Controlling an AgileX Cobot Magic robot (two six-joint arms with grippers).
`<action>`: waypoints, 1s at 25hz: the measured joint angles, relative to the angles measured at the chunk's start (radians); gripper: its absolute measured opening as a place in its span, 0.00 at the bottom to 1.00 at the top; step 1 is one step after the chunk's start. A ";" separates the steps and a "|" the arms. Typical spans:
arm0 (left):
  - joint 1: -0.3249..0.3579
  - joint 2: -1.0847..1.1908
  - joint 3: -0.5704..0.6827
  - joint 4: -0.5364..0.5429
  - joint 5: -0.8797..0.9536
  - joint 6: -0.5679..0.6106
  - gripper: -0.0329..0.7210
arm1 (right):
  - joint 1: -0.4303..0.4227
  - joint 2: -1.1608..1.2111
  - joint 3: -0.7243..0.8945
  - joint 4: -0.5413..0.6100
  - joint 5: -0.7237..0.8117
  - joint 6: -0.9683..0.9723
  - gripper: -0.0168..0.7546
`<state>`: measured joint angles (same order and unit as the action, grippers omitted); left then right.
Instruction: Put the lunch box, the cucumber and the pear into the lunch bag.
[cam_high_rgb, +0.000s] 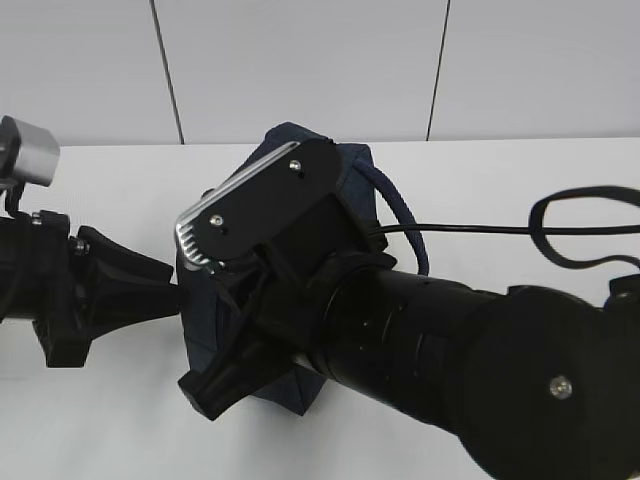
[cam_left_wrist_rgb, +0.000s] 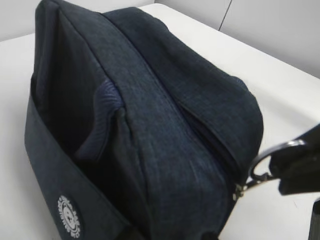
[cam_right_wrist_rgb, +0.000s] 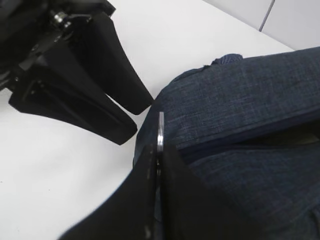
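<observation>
The dark navy lunch bag (cam_high_rgb: 345, 185) lies on the white table, mostly hidden behind my right arm; it fills the left wrist view (cam_left_wrist_rgb: 150, 125). My right gripper (cam_right_wrist_rgb: 160, 150) is shut on the bag's silver ring pull (cam_right_wrist_rgb: 160, 127), seen edge-on between its fingers; the ring (cam_left_wrist_rgb: 260, 165) and that gripper (cam_left_wrist_rgb: 300, 167) also show in the left wrist view. My left gripper (cam_high_rgb: 172, 290) points at the bag's left end, its fingers (cam_right_wrist_rgb: 125, 100) close together by the fabric; whether they pinch it is unclear. The lunch box, cucumber and pear are out of view.
A navy handle (cam_high_rgb: 400, 215) loops off the bag's far side. Black cables (cam_high_rgb: 580, 230) hang above the table at the right. A white round logo (cam_left_wrist_rgb: 68, 216) marks the bag's side. A grey wall stands behind the table.
</observation>
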<state>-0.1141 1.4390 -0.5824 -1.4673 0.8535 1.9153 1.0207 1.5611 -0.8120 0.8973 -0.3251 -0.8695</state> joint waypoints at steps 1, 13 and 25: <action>0.000 0.007 0.000 -0.006 0.004 0.012 0.36 | 0.000 0.000 0.000 0.000 0.004 0.000 0.02; -0.003 0.070 0.000 -0.018 0.042 0.038 0.36 | 0.000 -0.002 0.000 0.001 0.014 0.000 0.02; -0.138 0.103 -0.018 -0.078 -0.127 0.057 0.09 | 0.000 -0.002 0.000 0.013 0.017 0.000 0.02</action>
<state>-0.2522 1.5423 -0.6005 -1.5450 0.7264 1.9718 1.0207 1.5594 -0.8120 0.9102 -0.3084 -0.8695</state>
